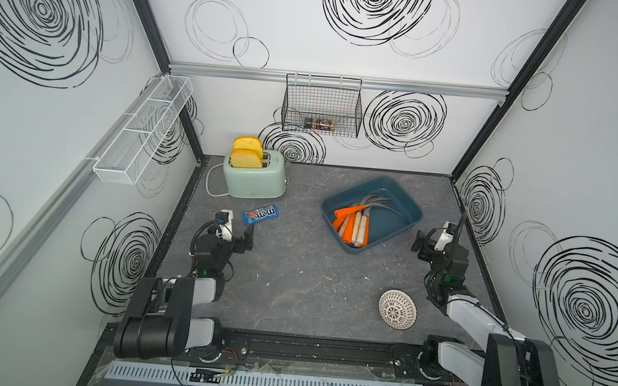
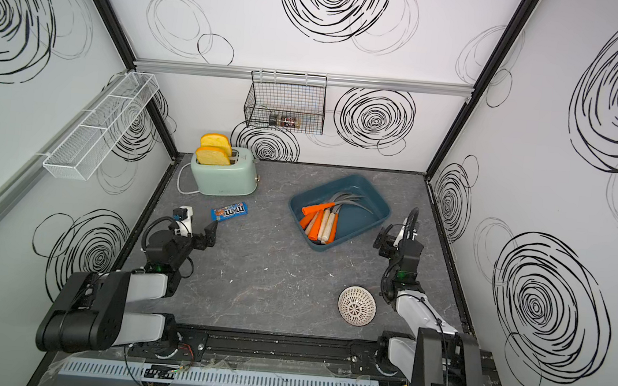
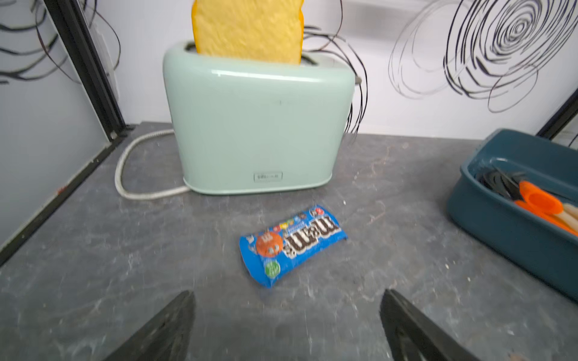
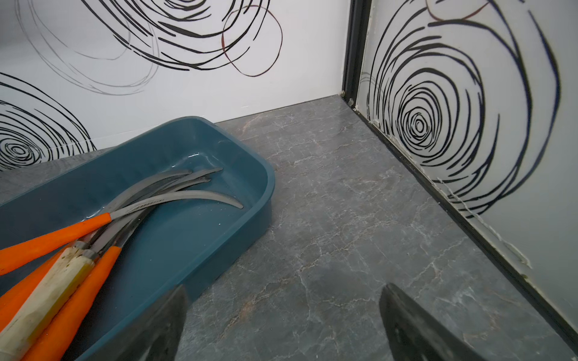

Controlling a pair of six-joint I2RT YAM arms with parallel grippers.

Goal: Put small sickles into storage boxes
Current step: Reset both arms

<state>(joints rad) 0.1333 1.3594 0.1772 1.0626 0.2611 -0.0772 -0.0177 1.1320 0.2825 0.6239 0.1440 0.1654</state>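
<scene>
One storage box [image 1: 392, 222] holds at least five small sickles [image 1: 356, 226]

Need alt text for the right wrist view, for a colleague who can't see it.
A dark teal storage tray holds a bundle of small sickles, orange and pale wooden handles together, grey blades fanned toward its far end. The right gripper is open and empty over the grey tabletop beside the tray.
</scene>
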